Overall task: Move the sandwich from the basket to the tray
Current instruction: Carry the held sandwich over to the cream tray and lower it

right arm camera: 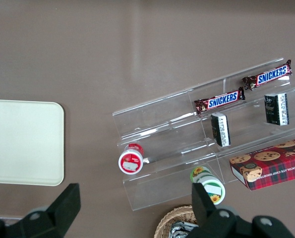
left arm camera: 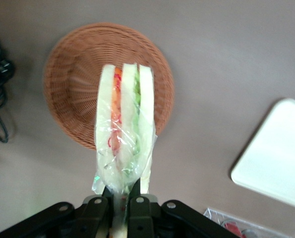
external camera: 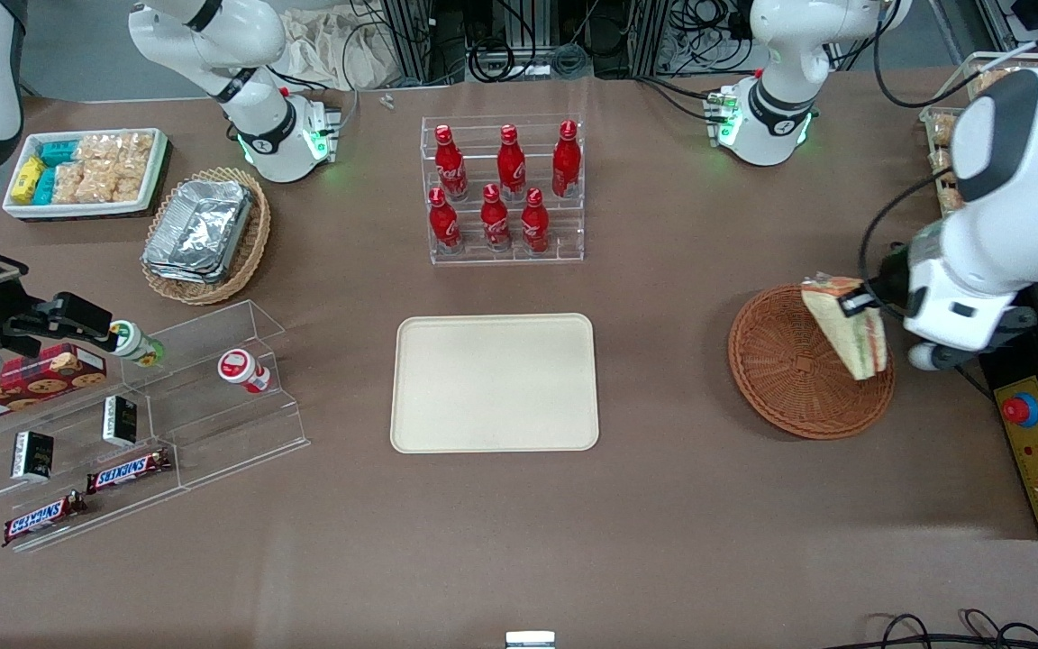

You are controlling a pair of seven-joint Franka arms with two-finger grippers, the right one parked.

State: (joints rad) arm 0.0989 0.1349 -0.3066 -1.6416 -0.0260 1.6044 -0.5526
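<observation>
The sandwich [external camera: 848, 326], a plastic-wrapped wedge with orange-red and green filling layers, hangs in the air above the basket [external camera: 789, 379], over the rim on the working arm's side. The jaws of the gripper [left arm camera: 120, 201] are closed on the wrapped edge of the wedge, and in the left wrist view the sandwich stands straight out from the jaws with the basket's empty woven floor showing beneath it. The basket holds nothing else. The tray [external camera: 494, 382] lies flat and bare on the tabletop [external camera: 663, 523], well apart from the basket, toward the parked arm's end and nearer the front camera than the rack of red bottles [external camera: 503, 187]. Step in hand, as judged: the lift out of the basket is done and the carry is due. The next move calls for a level sideways carry until the wedge is over the tray's middle, then a lowering and release.
</observation>
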